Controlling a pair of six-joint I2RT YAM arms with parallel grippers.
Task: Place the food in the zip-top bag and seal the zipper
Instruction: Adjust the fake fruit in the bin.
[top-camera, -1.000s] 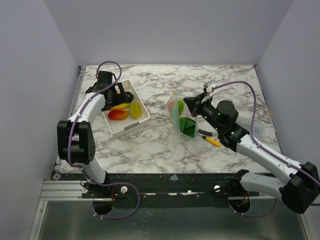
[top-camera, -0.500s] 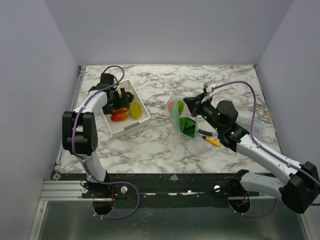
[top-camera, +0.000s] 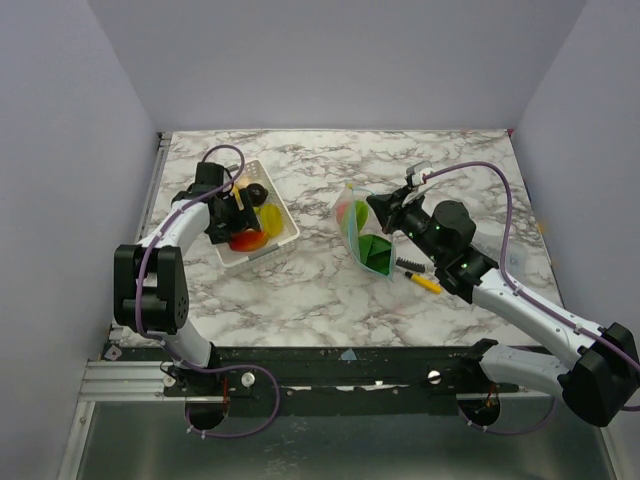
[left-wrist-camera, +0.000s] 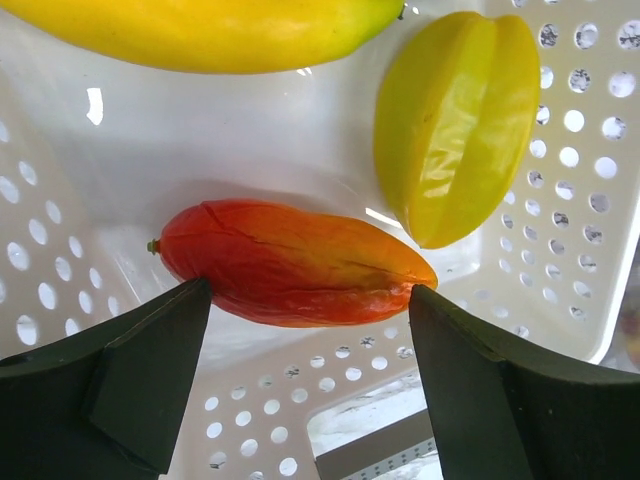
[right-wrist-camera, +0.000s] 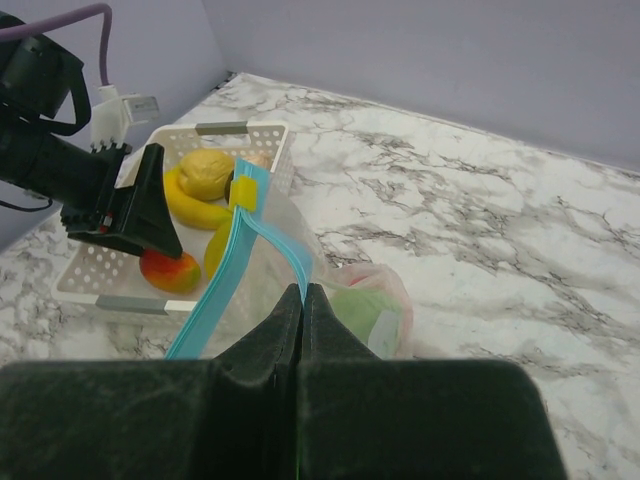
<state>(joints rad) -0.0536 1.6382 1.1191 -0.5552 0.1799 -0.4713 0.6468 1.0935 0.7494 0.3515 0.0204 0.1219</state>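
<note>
1. One zip-top bag (top-camera: 362, 238) stands open on the marble table (top-camera: 320, 290), right of centre. It is crinkly clear film, with one light-blue zipper (right-wrist-camera: 215, 290) along its mouth and one yellow slider (right-wrist-camera: 245, 188) at the zipper's far end.
2. Two colours of food show through the film: green leafy pieces (right-wrist-camera: 352, 305) low down and a reddish piece (right-wrist-camera: 388, 285) beside them. The film blurs them too much for a firm count.
3. Your right gripper (right-wrist-camera: 302, 300) has its fingers pressed together, pinching the bag's mouth edge by the zipper.
4. One white basket (top-camera: 285, 240) sits well left of the bag. The left wrist view shows three glossy pieces in it: one red-orange fruit (left-wrist-camera: 295, 265), one ribbed yellow-green fruit (left-wrist-camera: 460, 125) and one long yellow banana (left-wrist-camera: 200, 30). The right wrist view adds one lemon (right-wrist-camera: 205, 170), and from above one small dark piece (top-camera: 257, 192) lies at the far corner.
5. Your left gripper (left-wrist-camera: 308, 292) is down in the basket with its fingers spread, one at each end of the red-orange fruit. You cannot tell whether the pads touch it.
6. One yellow-and-black pen (top-camera: 424, 283) lies on the table just right of the bag.
</note>
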